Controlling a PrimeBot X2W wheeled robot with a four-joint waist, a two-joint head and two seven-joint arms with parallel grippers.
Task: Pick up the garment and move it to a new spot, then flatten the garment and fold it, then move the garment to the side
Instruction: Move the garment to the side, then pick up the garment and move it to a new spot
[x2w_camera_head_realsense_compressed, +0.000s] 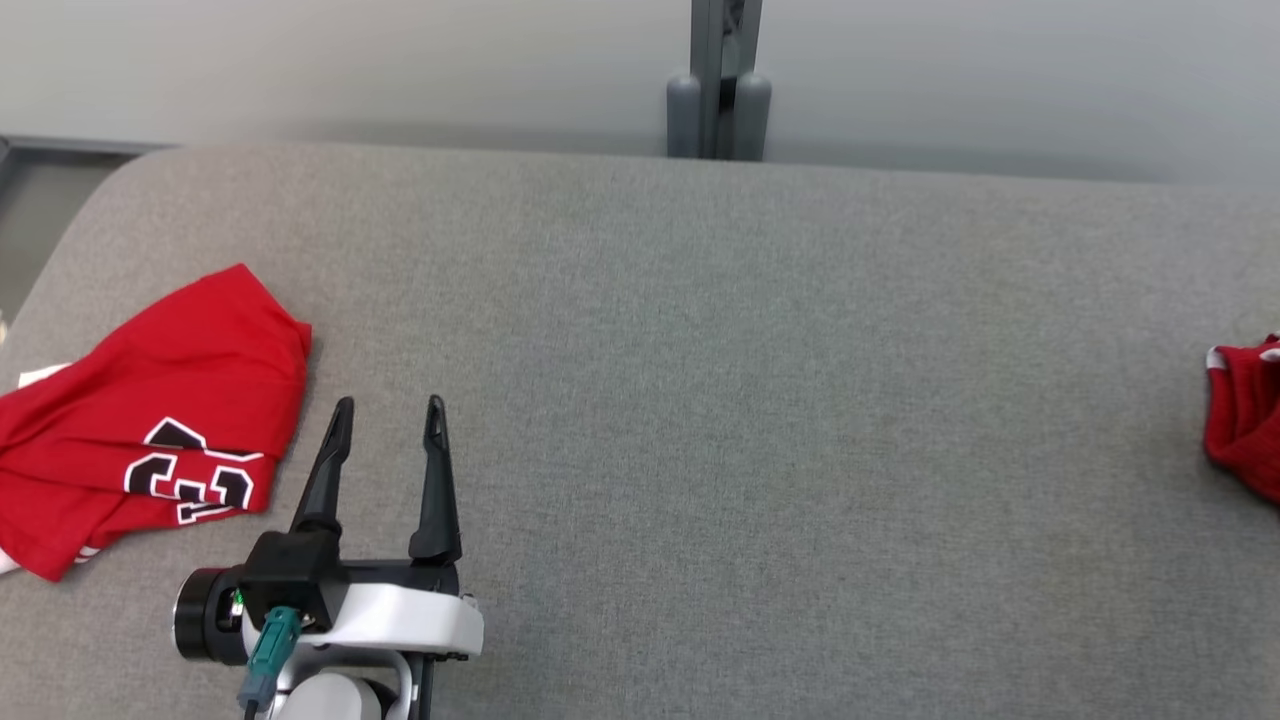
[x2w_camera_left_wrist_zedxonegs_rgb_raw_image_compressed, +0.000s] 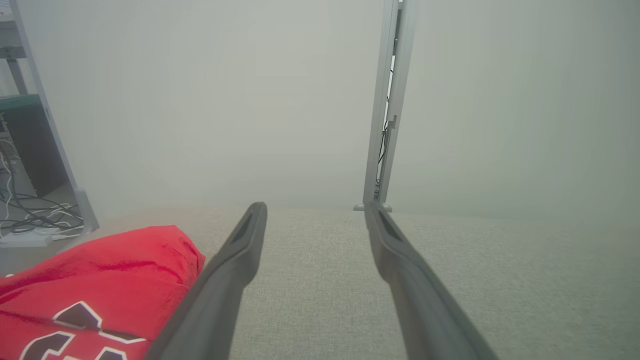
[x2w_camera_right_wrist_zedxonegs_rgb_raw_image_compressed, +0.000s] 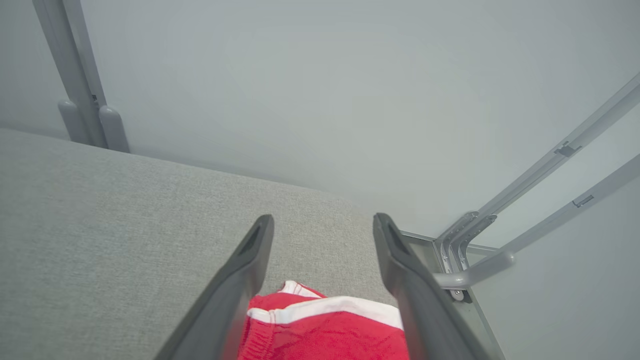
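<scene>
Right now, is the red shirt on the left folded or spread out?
Folded, loosely: the shirt lies in a compact pile of overlapping layers, and a fold cuts across its number.

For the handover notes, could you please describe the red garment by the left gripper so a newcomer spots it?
On the grey table, look to the left end, beside the left gripper. The red garment there bears black, white-edged numerals, unlike the white-trimmed red piece at the right edge.

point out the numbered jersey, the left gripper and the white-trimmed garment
numbered jersey (x2w_camera_head_realsense_compressed: 170, 380), head view, red fabric above number
left gripper (x2w_camera_head_realsense_compressed: 388, 405), head view, midway between fingertips
white-trimmed garment (x2w_camera_right_wrist_zedxonegs_rgb_raw_image_compressed: 325, 340), right wrist view, red cloth below trim
</scene>
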